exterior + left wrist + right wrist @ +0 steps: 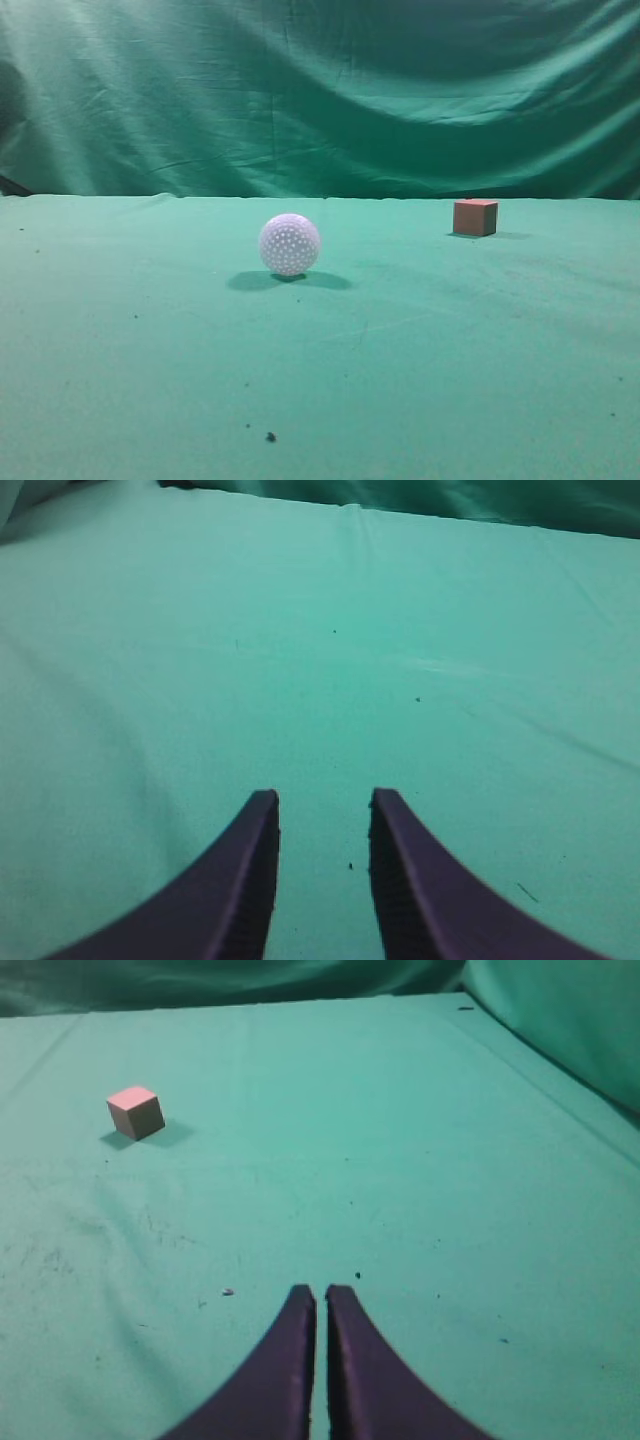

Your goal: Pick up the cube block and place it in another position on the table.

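The reddish-brown cube block [475, 217] sits on the green table [150, 330] at the far right, near the back edge. It also shows in the right wrist view [135, 1112], far ahead and to the left of my right gripper [321, 1291]. The right gripper is shut and empty, low over the cloth. My left gripper [323, 796] is open and empty over bare green cloth; the cube is out of its view. Neither arm shows in the exterior view.
A white dimpled ball [289, 244] rests near the table's middle, left of the cube. A draped green backdrop [320, 90] hangs behind the table. Dark specks [270, 436] dot the cloth near the front.
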Motion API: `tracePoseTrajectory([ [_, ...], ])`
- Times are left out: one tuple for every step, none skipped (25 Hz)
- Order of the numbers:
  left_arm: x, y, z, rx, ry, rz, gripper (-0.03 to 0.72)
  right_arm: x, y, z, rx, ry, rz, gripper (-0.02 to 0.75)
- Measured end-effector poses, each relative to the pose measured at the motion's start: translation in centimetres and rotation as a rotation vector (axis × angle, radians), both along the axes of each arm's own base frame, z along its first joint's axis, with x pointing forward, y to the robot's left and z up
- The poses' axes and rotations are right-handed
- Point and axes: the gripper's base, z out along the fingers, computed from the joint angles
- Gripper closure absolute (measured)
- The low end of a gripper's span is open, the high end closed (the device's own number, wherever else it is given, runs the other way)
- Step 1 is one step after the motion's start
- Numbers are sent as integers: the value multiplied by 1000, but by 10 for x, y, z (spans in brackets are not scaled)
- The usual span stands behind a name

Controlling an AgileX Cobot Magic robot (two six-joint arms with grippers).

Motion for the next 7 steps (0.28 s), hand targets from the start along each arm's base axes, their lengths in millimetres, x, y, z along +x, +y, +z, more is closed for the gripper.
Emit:
tracePoseTrajectory([
  [0, 0, 0, 0, 0, 0, 426, 0, 0, 0, 2, 0, 0, 738],
  [0, 0, 0, 0, 0, 0, 426, 0, 0, 0, 2, 0, 0, 738],
  [0, 0, 0, 0, 0, 0, 426, 0, 0, 0, 2, 0, 0, 738],
  [0, 0, 0, 0, 0, 0, 426, 0, 0, 0, 2, -2, 0, 738],
  [0, 0, 0, 0, 0, 0, 426, 0, 0, 0, 2, -2, 0, 738],
  [0, 0, 0, 0, 0, 0, 426, 0, 0, 0, 2, -4, 0, 738],
  [0, 0, 0, 0, 0, 0, 426, 0, 0, 0, 2, -4, 0, 738],
])
